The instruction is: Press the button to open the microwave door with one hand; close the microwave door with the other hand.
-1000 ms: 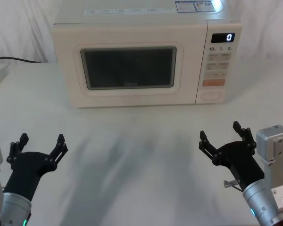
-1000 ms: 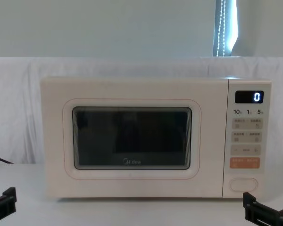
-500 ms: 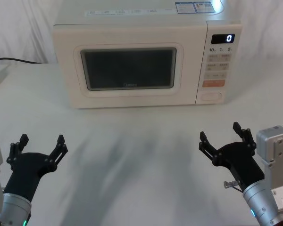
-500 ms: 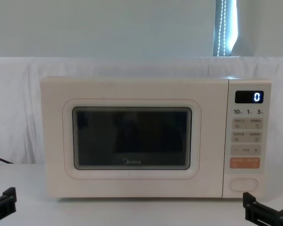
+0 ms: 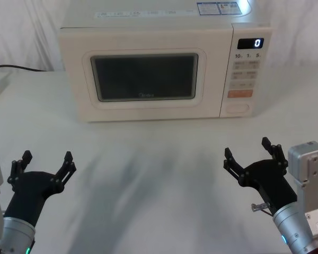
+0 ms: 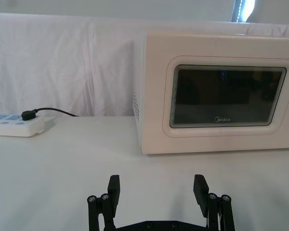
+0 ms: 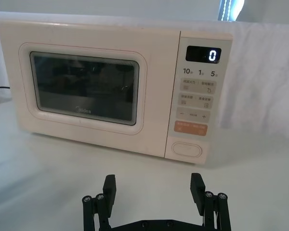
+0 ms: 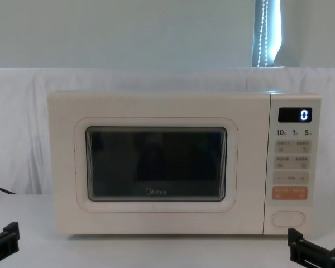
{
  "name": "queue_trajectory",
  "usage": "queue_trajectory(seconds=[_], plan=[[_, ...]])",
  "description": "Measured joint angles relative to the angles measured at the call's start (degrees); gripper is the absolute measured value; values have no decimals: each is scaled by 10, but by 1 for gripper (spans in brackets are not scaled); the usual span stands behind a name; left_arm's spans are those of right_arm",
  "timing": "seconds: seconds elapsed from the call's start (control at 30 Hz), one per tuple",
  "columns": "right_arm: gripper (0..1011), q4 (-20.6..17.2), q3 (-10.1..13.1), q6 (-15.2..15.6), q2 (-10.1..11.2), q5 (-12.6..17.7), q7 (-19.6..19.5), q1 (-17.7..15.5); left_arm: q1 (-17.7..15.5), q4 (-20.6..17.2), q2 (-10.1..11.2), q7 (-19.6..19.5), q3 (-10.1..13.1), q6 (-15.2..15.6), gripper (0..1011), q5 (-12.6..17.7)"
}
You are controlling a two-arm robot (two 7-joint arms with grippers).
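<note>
The button [image 5: 238, 108], a pale pill lying crosswise, sits at the foot of the control panel [image 5: 245, 69] on the microwave's right end, and the coming press turns on how it lies from the right gripper [image 5: 249, 151]: straight ahead across bare table [image 5: 159, 159], a little to the inside, well apart. That gripper hovers low over the near table with its fingers spread and nothing between them. The left gripper [image 5: 45, 162], likewise splayed and empty, hangs at the near left, facing the microwave door [image 5: 144, 77], which stands shut and flush; I judge the right arm the nearer one for the press. The right wrist view shows the button [image 7: 186, 149] head-on under the orange key [image 7: 190, 128]. The left wrist view instead takes in a power strip [image 6: 15, 125] off to the left, with its cable.
</note>
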Motion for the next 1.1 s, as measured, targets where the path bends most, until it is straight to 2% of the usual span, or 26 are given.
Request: queue_trajectory(seconds=[0.83,1.07,1.1], plan=[[1002,0,0,0,0,0,0,0,0,0,0,0,0,0,1001,0],[889,0,0,0,0,0,0,0,0,0,0,0,0,0,1001,0],[846,0,0,0,0,0,0,0,0,0,0,0,0,0,1001,0]])
